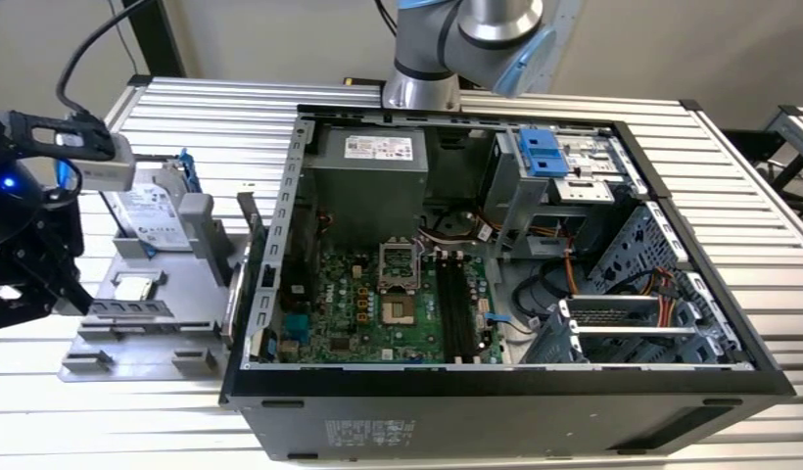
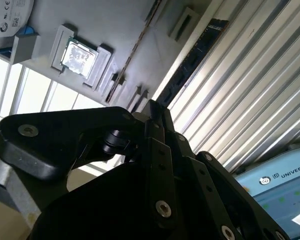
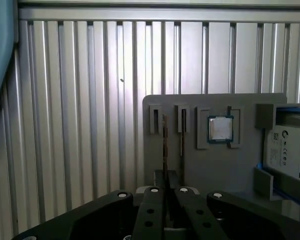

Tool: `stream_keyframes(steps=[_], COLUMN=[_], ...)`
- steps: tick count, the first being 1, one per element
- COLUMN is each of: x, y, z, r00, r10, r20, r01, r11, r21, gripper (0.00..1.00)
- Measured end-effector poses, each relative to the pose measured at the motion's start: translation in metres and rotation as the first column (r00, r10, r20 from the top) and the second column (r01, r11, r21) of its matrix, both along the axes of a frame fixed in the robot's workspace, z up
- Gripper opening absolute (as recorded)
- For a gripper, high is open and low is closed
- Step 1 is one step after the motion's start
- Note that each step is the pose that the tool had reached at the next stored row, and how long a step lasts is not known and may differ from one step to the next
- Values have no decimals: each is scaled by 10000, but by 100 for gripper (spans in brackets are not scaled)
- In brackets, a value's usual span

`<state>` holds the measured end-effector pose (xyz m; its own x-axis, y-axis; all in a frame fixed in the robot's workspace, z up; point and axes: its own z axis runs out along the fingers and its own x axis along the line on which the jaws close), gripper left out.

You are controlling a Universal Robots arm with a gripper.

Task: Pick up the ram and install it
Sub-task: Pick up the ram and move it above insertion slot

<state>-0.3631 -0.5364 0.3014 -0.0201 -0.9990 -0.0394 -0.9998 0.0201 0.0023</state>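
Observation:
The ram [image 3: 164, 142] is held in my gripper's fingertips above the grey parts holder [image 3: 190, 170], a thin stick with a second one [image 3: 182, 134] in a slot below. In the second wrist view the ram [image 2: 195, 55] appears as a long dark strip along the holder's edge. My gripper [image 3: 166, 174] hangs above the holder in line with the sticks, its black fingers closed on the end of the ram. In the second wrist view the gripper [image 2: 155, 114] looks the same. In the exterior view, my gripper [image 1: 29, 289] is at the far left, beside the holder [image 1: 140, 343].
The open computer case [image 1: 506, 382] lies in the middle of the ribbed table, with long dark memory slots [image 1: 456, 313] on its green motherboard. On the holder are a silver processor chip [image 3: 220, 129] and a hard drive with blue brackets [image 3: 290, 150].

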Motion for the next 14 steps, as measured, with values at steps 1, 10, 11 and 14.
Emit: stream_keyframes(steps=[1,10,11,14], x=[0,0,0,0], y=[0,0,0,0], z=[11,111,122,157], r00=[10000,10000,10000,10000], r10=[0,-3,-4,-5], r20=[0,0,0,0], r01=[0,3,4,5], r11=[10000,10000,10000,10000], r21=[0,0,-1,0], gripper=[0,0,0,0])
